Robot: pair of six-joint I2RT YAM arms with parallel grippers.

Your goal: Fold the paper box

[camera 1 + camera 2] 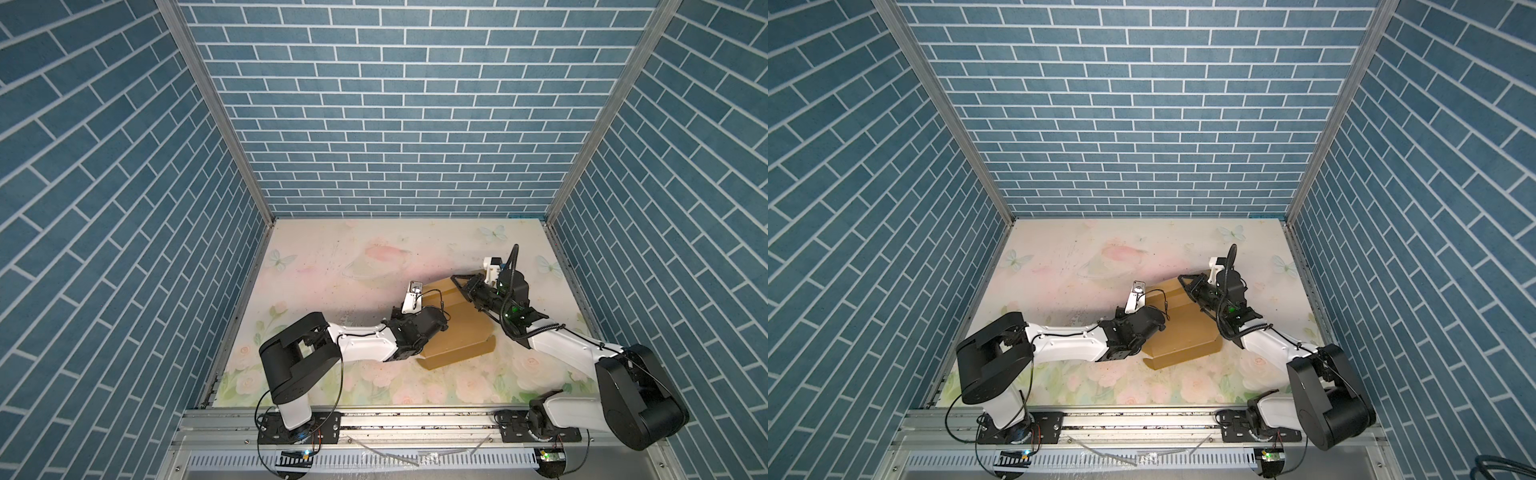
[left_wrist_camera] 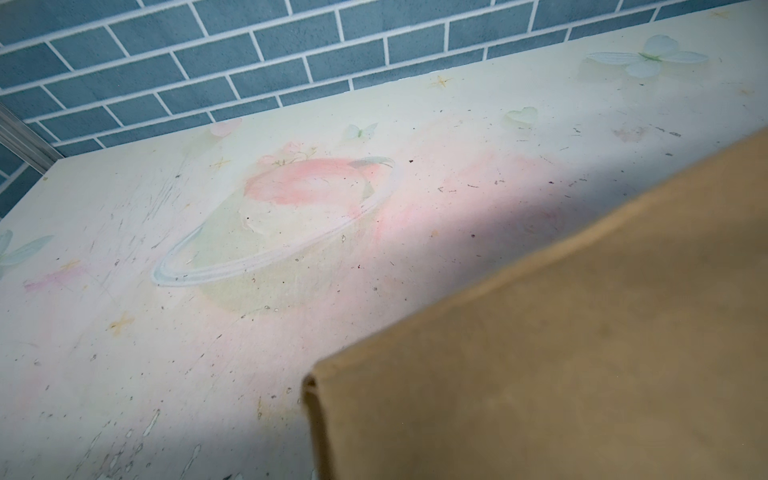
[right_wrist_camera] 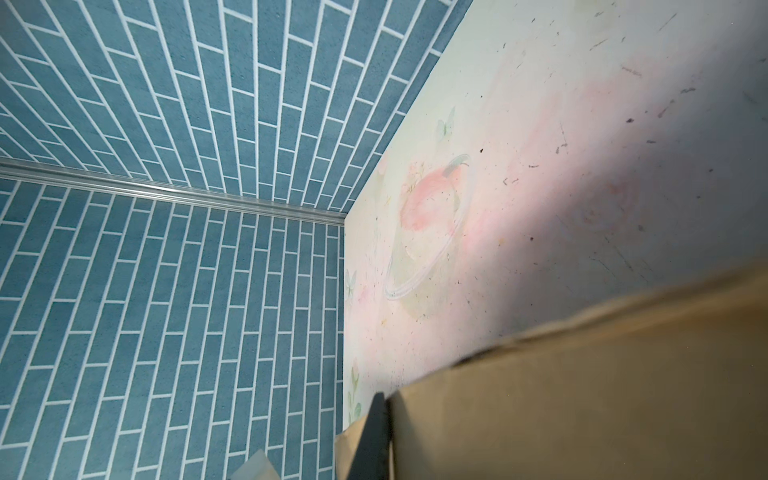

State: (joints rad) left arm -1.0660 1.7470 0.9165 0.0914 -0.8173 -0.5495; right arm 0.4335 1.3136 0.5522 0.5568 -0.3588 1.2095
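Brown cardboard fills the near part of both wrist views: it is the paper box (image 2: 561,353), partly folded, held tilted over the flowered table (image 1: 332,257) between the two hands. In both top views its base slants up off the table toward the hands, while one panel stands raised at the end where the fingers meet it.

The right gripper (image 1: 457,282) is drawn narrow. In its wrist view one dark finger (image 3: 372,436) lies tight against the panel's edge, with cardboard on either side of it, so I judge it is pinching that raised panel. The left gripper (image 1: 428,316) sits at the opposite side of the same panel. Its fingers are hidden by its own wrist and by the cardboard, so though it is narrow too, I cannot tell whether it holds anything.

The step in hand looks like turning this panel over along its crease. To do it well:
- The pinch should stay close to the edge.
- The right hand should swing in an arc about the crease rather than pull straight, which would drag the base.
- The left hand should brace the panel from its own side so both corners fold together.
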